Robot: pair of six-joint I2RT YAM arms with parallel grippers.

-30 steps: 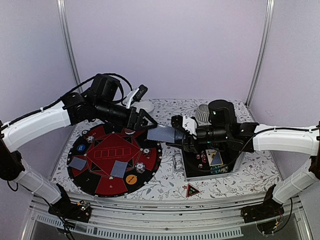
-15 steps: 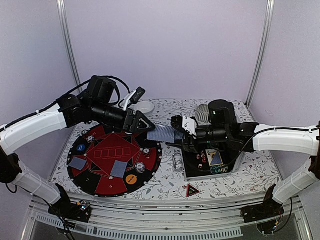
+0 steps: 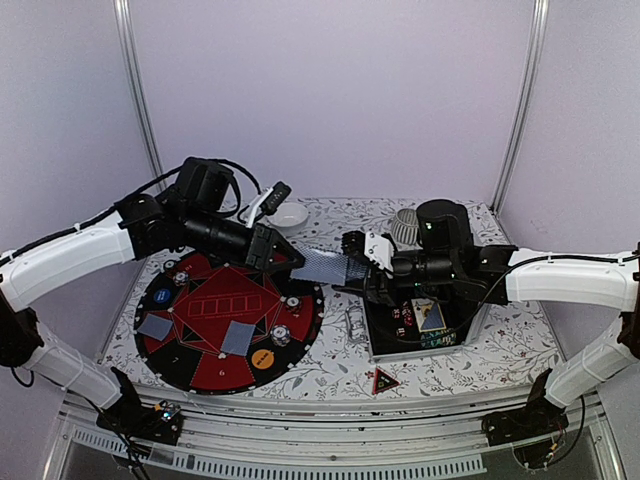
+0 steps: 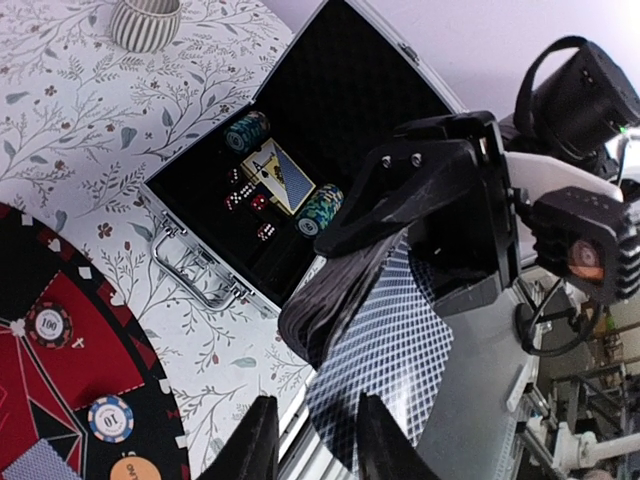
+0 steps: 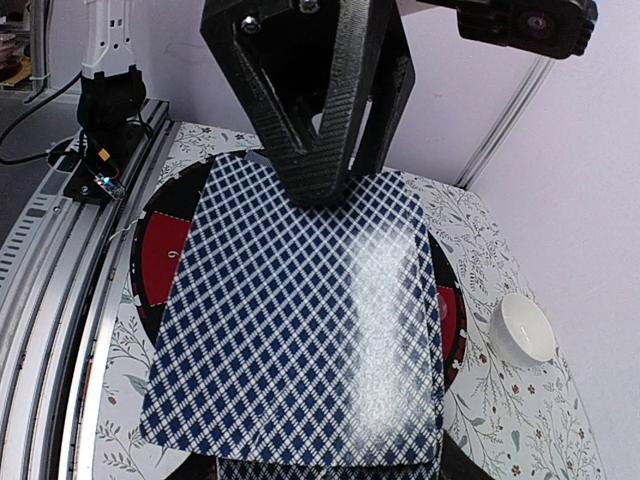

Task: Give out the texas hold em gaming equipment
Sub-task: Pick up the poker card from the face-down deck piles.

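Grey-blue lattice-backed playing cards [image 3: 322, 264] mid-table: my left claw [image 3: 290, 258] is still closing in, not yet pinching one; right claw [image 3: 358, 266] clamps the deck — handover underway.

White bowl [image 3: 288, 215] and ribbed cup [image 3: 404, 227] near the table's [image 3: 505, 345] far edge.

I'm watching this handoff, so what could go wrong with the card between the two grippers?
The right gripper clamps the cards and the left gripper is still closing around the top card, so pulling could bend it. More cards lie beneath; one could slide out and drop short of the round mat.
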